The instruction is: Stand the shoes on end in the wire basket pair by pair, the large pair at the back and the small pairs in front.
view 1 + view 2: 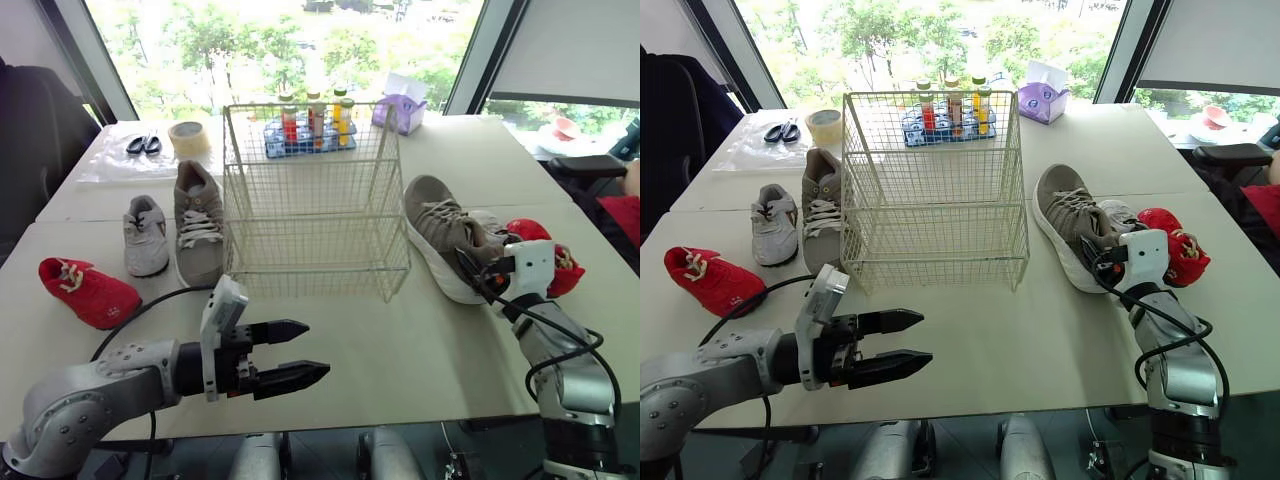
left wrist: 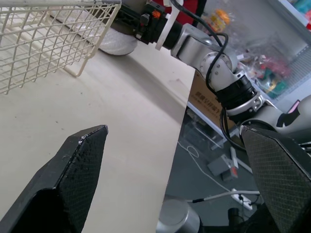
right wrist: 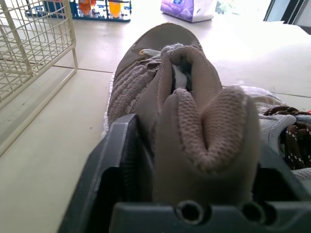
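- In the head views, we see the wire basket (image 1: 300, 255) standing in the middle of the table (image 1: 400, 340), and all the shoes lie on the table outside it.
- On the left of the basket lies the left large shoe (image 1: 198, 225), just beside the wire. Next to it is the small grey shoe (image 1: 146, 235), and the left red shoe (image 1: 88, 290) is nearer to the robot.
- On the right lies the right large shoe (image 1: 440, 230), with its heel toward the robot. The right gripper (image 1: 480, 268) is clamped on this heel. The right red shoe (image 1: 530, 232) and a second grey shoe (image 1: 1120, 212) are just beside it.
- The left gripper (image 1: 315, 350) hovers over the table in front of the basket, spread apart and holding nothing.
- In the left wrist view, we see the two black fingers (image 2: 73, 170) well apart, with bare table between them and a corner of the basket beyond.
- In the right wrist view, the heel of the right large shoe is squeezed between the fingers and its toe points away.
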You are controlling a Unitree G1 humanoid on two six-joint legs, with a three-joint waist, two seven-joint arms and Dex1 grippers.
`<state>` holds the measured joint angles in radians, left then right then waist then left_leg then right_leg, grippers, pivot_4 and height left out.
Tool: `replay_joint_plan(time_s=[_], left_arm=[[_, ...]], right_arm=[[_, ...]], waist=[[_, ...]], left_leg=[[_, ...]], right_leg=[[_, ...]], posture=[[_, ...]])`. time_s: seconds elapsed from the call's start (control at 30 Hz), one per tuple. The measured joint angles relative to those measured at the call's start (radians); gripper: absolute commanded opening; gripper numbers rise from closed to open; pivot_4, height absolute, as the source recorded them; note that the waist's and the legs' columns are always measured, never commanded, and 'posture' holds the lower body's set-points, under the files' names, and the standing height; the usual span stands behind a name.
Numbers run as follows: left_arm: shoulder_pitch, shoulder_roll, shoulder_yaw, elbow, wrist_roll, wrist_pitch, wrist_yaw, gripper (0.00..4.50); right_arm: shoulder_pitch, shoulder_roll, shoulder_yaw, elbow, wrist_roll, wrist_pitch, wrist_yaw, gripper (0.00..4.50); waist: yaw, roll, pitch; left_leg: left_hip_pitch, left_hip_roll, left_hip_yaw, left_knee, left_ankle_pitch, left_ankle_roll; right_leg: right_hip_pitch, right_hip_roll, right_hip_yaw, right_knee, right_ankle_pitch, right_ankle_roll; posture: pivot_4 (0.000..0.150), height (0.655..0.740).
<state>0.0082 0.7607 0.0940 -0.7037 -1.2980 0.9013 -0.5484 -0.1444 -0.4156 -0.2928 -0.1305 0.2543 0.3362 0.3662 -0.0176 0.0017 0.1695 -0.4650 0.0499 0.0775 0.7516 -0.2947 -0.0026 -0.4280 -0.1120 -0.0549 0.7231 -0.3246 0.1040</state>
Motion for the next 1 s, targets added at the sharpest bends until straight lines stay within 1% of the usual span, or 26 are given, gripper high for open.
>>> replay_joint_plan(time_s=[0.07,0.13,0.17,0.2,0.37,0.43,0.5,0.53,0.67,0.77,0.83,0.9,0.93,1.0], left_arm=[[0.017,0.002,0.001,-0.003,0.0,-0.001,-0.001,4.5],[0.025,0.004,0.002,-0.005,0.001,-0.005,-0.006,4.5],[0.031,0.005,0.004,-0.005,0.001,-0.011,-0.014,4.5],[0.037,0.007,0.009,-0.005,0.001,-0.015,-0.02,4.5],[0.034,0.045,0.054,0.001,-0.009,-0.018,-0.062,4.5],[0.009,0.068,0.094,0.027,-0.054,-0.017,-0.075,4.5],[-0.035,0.097,0.138,0.052,-0.104,-0.016,-0.08,4.5],[-0.075,0.108,0.151,0.076,-0.13,-0.015,-0.076,4.5],[-0.227,0.133,0.168,0.158,-0.218,-0.01,-0.048,4.5],[-0.316,0.133,0.167,0.225,-0.305,0.004,-0.028,4.5],[-0.44,0.133,0.168,0.318,-0.351,0.007,0.003,4.5],[-0.567,0.146,0.178,0.42,-0.344,0.001,0.013,4.5],[-0.638,0.17,0.186,0.488,-0.312,-0.005,-0.001,4.5],[-0.73,0.214,0.187,0.594,-0.226,-0.017,-0.051,4.5]], right_arm=[[0.003,0.001,0.001,-0.002,-0.005,-0.006,-0.006,1.11],[0.013,0.003,0.003,-0.011,-0.005,-0.01,-0.008,0.71],[0.015,0.004,0.003,-0.017,-0.005,-0.01,-0.012,0.59],[0.017,0.007,0.003,-0.024,-0.005,-0.01,-0.018,0.53],[0.01,0.023,-0.001,-0.076,0.003,0.017,-0.062,0.53],[-0.034,0.023,-0.009,-0.104,0.016,0.069,-0.098,0.53],[-0.103,0.013,-0.034,-0.149,0.036,0.111,-0.135,0.53],[-0.153,-0.007,-0.047,-0.177,0.045,0.135,-0.155,0.53],[-0.318,-0.098,-0.103,-0.262,0.066,0.176,-0.192,0.53],[-0.42,-0.176,-0.123,-0.254,0.071,0.187,-0.189,0.53],[-0.525,-0.256,-0.113,-0.198,0.08,0.188,-0.143,0.53],[-0.627,-0.328,-0.094,-0.155,0.094,0.179,-0.075,0.53],[-0.694,-0.372,-0.074,-0.129,0.107,0.166,-0.02,0.53],[-0.786,-0.421,-0.039,-0.091,0.13,0.139,0.077,0.53]], waist=[[0.0,-0.001,-0.001],[0.0,-0.005,-0.003],[0.001,-0.006,-0.003],[0.002,-0.006,-0.003],[0.001,-0.004,-0.003],[0.003,0.002,0.002],[0.005,0.008,0.005],[0.009,0.01,0.006],[0.02,0.009,0.007],[0.022,0.007,0.009],[0.023,0.006,0.013],[0.022,0.005,0.014],[0.021,0.004,0.015],[0.012,0.004,0.015]], left_leg=[[0.003,0.0,-0.001,0.0,0.0,0.0],[0.004,0.001,-0.001,0.0,0.0,0.0],[0.004,0.001,-0.002,0.0,0.0,0.0],[0.004,0.002,-0.002,0.0,0.0,0.0],[0.001,0.002,-0.001,-0.001,0.0,0.0],[-0.002,0.002,-0.001,0.0,0.0,0.0],[-0.011,0.001,-0.001,0.001,0.002,0.001],[-0.015,0.0,-0.001,0.001,0.003,0.002],[-0.015,-0.002,-0.001,0.0,0.003,0.002],[-0.015,-0.002,0.0,0.0,0.003,0.002],[-0.015,-0.003,0.001,0.001,0.003,0.002],[-0.014,-0.003,0.001,0.001,0.003,0.002],[-0.014,-0.003,0.001,0.0,0.003,0.002],[-0.014,-0.003,0.002,-0.001,0.003,0.002]], right_leg=[[0.001,0.0,0.0,0.0,0.0,0.0],[0.001,0.0,0.0,0.0,0.0,-0.001],[0.0,0.0,0.0,0.0,0.0,-0.001],[0.0,0.0,0.0,0.0,0.0,-0.001],[0.0,-0.001,0.001,0.0,0.0,-0.001],[-0.003,-0.001,0.002,0.0,0.001,-0.002],[-0.012,-0.002,0.002,0.002,0.001,-0.002],[-0.015,-0.003,0.002,0.003,0.002,-0.002],[-0.015,-0.003,0.001,0.004,0.003,0.002],[-0.015,-0.003,0.001,0.004,0.003,0.003],[-0.016,-0.002,0.001,0.006,0.003,0.004],[-0.016,-0.002,0.0,0.007,0.003,0.004],[-0.016,-0.001,0.0,0.007,0.003,0.004],[-0.016,0.0,0.0,0.007,0.003,0.005]], posture=[[0.15,0.6675],[0.15,0.6675],[0.15,0.6675],[0.15,0.6675],[0.15,0.6675],[0.15,0.6675],[0.15,0.6675],[0.15,0.6675],[0.15,0.6675],[0.15,0.6675],[0.15,0.6675],[0.15,0.6675],[0.15,0.6675],[0.15,0.6675]])
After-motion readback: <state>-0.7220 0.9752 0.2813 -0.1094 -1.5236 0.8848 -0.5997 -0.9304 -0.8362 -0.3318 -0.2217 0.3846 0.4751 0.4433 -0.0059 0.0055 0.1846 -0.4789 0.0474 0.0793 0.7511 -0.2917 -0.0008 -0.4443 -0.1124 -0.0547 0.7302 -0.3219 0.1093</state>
